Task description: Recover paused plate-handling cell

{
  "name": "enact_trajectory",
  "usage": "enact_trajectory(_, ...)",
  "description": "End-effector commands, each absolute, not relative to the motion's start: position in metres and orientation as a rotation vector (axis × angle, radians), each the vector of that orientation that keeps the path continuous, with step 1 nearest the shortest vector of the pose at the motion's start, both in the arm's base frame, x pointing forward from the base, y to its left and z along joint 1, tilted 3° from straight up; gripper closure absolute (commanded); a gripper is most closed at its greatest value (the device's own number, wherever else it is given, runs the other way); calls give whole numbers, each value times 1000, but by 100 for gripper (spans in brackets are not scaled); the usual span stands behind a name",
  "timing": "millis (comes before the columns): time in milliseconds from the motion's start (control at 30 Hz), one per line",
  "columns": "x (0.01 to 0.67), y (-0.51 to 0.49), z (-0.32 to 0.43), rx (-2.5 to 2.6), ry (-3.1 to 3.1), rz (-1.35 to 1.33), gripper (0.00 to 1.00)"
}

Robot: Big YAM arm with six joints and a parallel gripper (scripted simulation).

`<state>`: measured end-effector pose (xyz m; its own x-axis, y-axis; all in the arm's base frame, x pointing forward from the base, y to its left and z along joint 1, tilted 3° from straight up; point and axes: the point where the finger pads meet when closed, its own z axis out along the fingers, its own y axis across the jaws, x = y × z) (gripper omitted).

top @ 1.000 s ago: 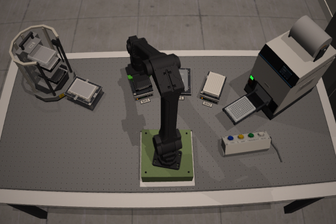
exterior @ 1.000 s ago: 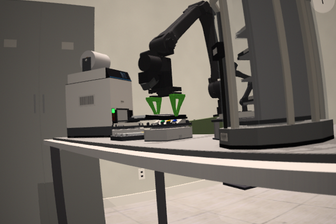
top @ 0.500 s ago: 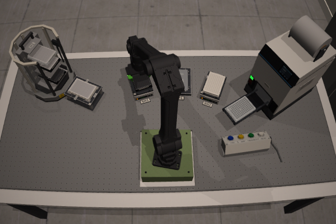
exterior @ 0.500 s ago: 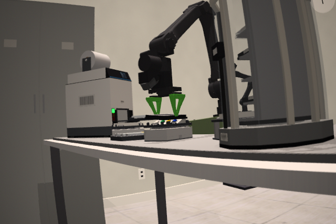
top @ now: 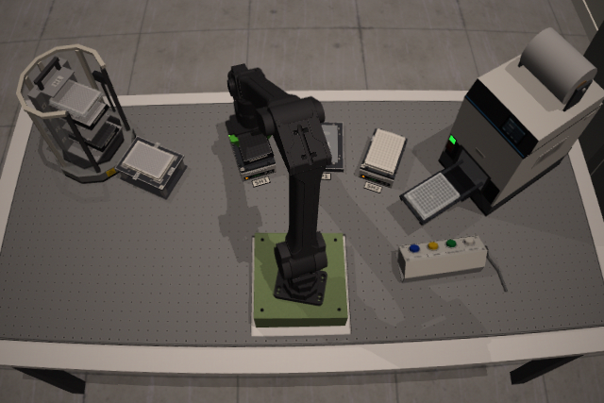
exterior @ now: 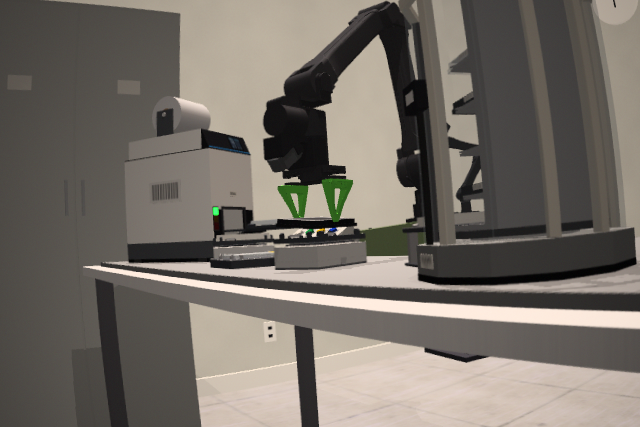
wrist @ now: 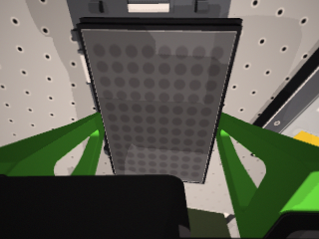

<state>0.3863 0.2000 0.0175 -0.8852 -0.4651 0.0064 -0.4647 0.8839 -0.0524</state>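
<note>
My gripper [exterior: 315,218] hangs over shaker SH1 [top: 258,164], left of the arm. Its green fingers press on the two long sides of a dark well plate [wrist: 160,100], so it is shut on that plate. In the side view the dark plate [exterior: 316,220] hangs level at the fingertips, a little above the shaker. From above, the dark plate [top: 256,148] is partly hidden by the arm. A blank white pad of the shaker shows at the top of the wrist view.
Hotel H1 [top: 75,116] stands at far left with a pale plate [top: 77,98] in an upper slot. Nest N6 holds a plate [top: 148,160]. SH2 carries a white plate [top: 383,150]. SEAL [top: 522,120] has a plate on its tray [top: 431,194]. PANEL [top: 441,254] stands front right.
</note>
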Motion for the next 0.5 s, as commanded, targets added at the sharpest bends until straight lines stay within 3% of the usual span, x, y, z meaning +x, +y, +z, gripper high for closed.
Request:
enact_trajectory(0, 407, 214, 30, -769, 3007, -69, 18)
enact_trajectory(467, 409, 218, 51, -759, 2972, -53, 18)
